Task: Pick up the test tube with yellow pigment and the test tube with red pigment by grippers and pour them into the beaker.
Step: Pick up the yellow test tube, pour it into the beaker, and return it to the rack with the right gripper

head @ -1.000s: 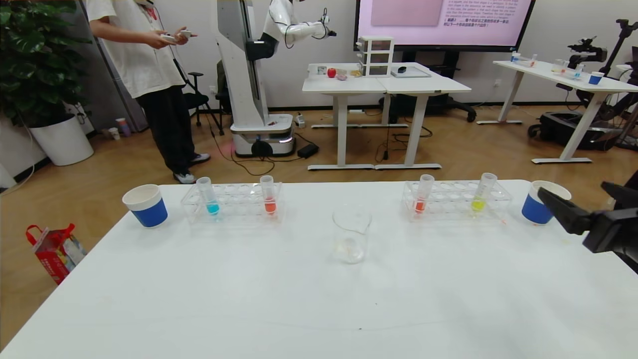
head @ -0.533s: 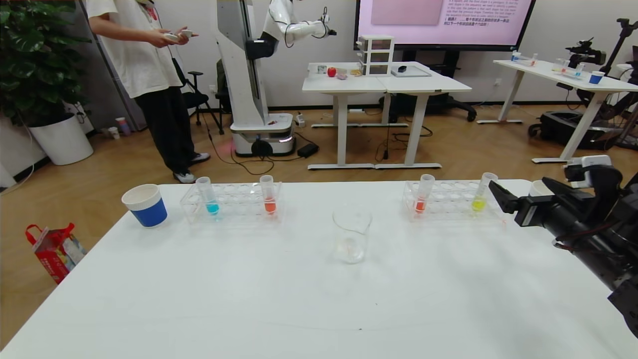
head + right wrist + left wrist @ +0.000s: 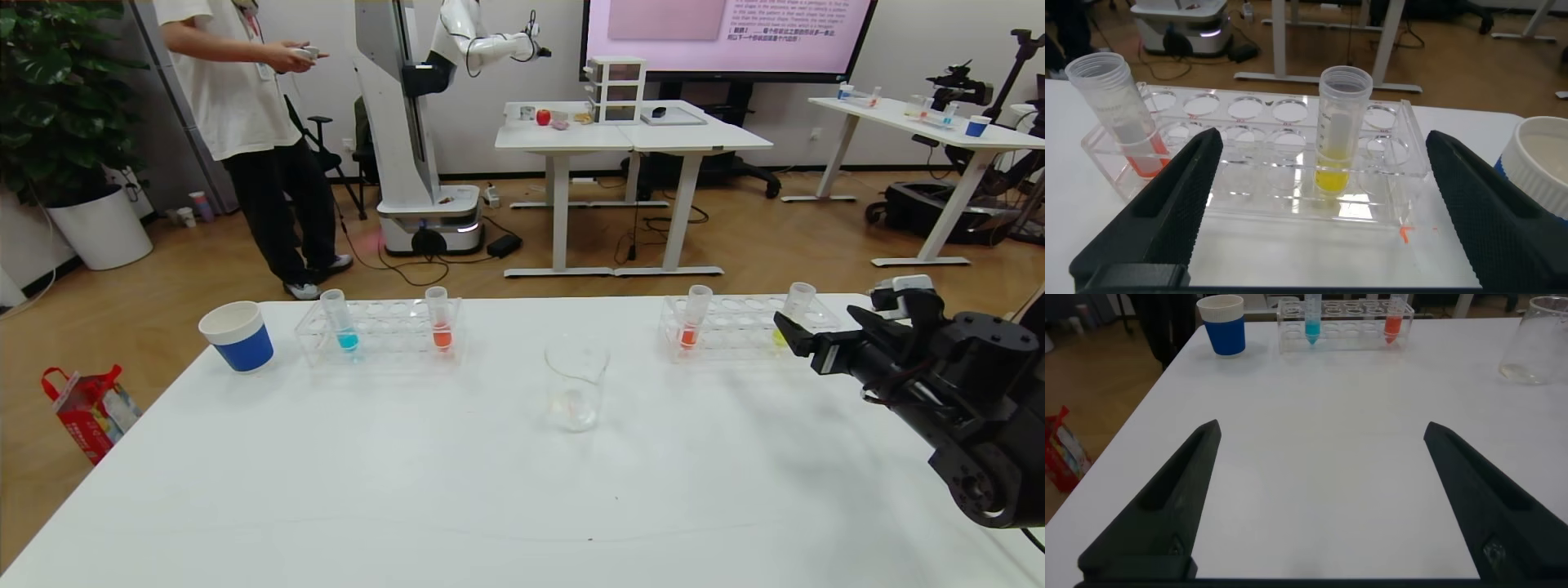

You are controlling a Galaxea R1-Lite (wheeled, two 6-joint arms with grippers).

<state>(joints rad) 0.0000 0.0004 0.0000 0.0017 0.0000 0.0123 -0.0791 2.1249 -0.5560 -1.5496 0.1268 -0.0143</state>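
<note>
Right gripper (image 3: 804,341), jaws apart, lines up on the yellow tube (image 3: 1341,131), upright in its rack (image 3: 1404,163) near the counter's (image 3: 457,490) far right edge, likely to straddle it. Red tube (image 3: 1118,114) shares that rack; beaker (image 3: 575,384) waits mid-counter. Left gripper (image 3: 1319,506) hangs parked, jaws apart.

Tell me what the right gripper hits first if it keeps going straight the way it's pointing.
Most likely the yellow tube, upright in its rack. The right gripper has its jaws open and the tube sits centred between them just ahead. Depth is uncertain, so the rack's near wall could touch first.
</note>
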